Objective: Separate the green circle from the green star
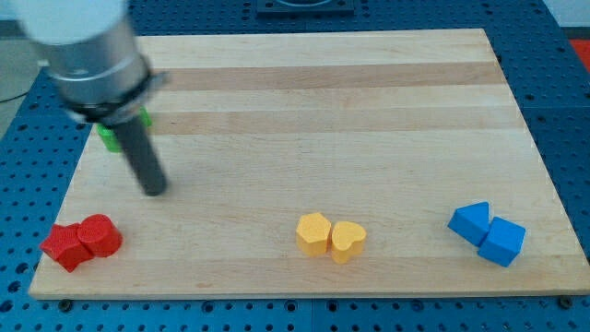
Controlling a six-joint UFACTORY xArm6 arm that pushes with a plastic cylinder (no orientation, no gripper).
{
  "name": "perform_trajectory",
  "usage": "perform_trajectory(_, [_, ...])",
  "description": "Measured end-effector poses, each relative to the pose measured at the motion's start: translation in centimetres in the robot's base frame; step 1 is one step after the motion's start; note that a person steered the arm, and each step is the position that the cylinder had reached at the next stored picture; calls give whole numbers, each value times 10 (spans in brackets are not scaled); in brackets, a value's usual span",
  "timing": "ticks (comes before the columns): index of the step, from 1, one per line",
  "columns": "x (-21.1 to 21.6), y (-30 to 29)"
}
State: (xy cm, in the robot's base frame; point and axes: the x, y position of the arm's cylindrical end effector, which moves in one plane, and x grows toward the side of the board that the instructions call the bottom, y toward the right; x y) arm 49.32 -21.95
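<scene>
Green block pieces (111,136) show at the view's left, mostly hidden behind the arm; I cannot tell circle from star or whether they touch. A second green bit (146,117) peeks out at the rod's right. My tip (155,191) rests on the wooden board just below and to the right of the green blocks, a short way apart from them.
Two red blocks (81,242) sit together at the view's bottom left. A yellow pair (330,236), one heart-shaped, sits at bottom centre. Two blue blocks (487,233) sit at bottom right. The board's (369,111) left edge is close to the green blocks.
</scene>
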Motion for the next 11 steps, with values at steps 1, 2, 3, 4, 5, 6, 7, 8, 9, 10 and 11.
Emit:
perform_trajectory(1, [-20, -64])
perform_trajectory(2, [-58, -84])
perform_trajectory(3, [-65, -85])
perform_trajectory(4, [-57, -85])
perform_trajectory(5, [-43, -84])
perform_trajectory(6, [-20, -85])
perform_trajectory(7, [-31, -84])
perform_trajectory(8, [-72, -71])
perform_trajectory(9, [-83, -59])
perform_trajectory(10, [-80, -59])
perform_trajectory(11, [-74, -51])
